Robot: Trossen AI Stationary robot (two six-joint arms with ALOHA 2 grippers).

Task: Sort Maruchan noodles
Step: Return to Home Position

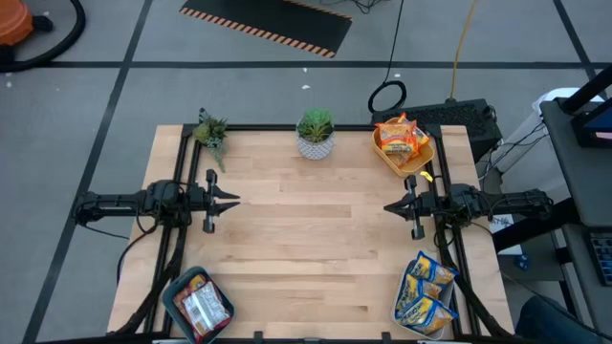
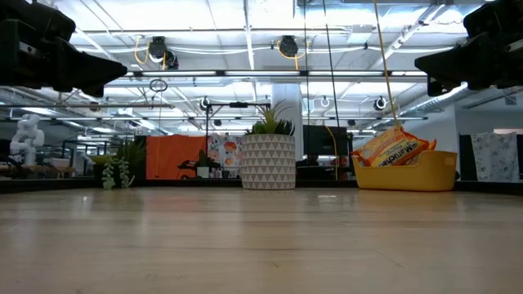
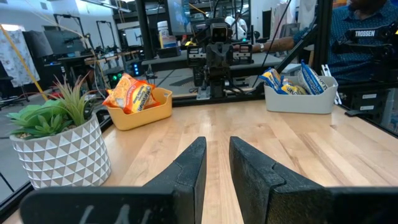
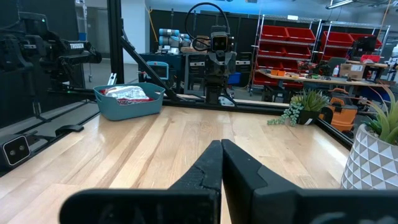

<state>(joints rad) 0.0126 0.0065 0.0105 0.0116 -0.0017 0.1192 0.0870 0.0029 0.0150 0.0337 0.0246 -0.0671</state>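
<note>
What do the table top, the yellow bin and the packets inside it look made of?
The pale plank table top looks like wood with a satin finish: grain and board seams show. The yellow rectangular bin seems moulded plastic, smooth and uniformly coloured with rounded edges. The orange-yellow noodle packets look like thin glossy plastic film, crinkled and printed.

Quick tally: yellow bin (image 3: 140, 115), teal bin (image 4: 127, 107) and white bin (image 3: 298, 102) makes three, two plants (image 1: 315, 134) (image 1: 211, 132), two arms (image 1: 134, 204) (image 1: 497, 203), and the orange packs (image 1: 402, 137), red packs (image 1: 201, 306) and blue packs (image 1: 426, 291) are too piled up to count.
</note>
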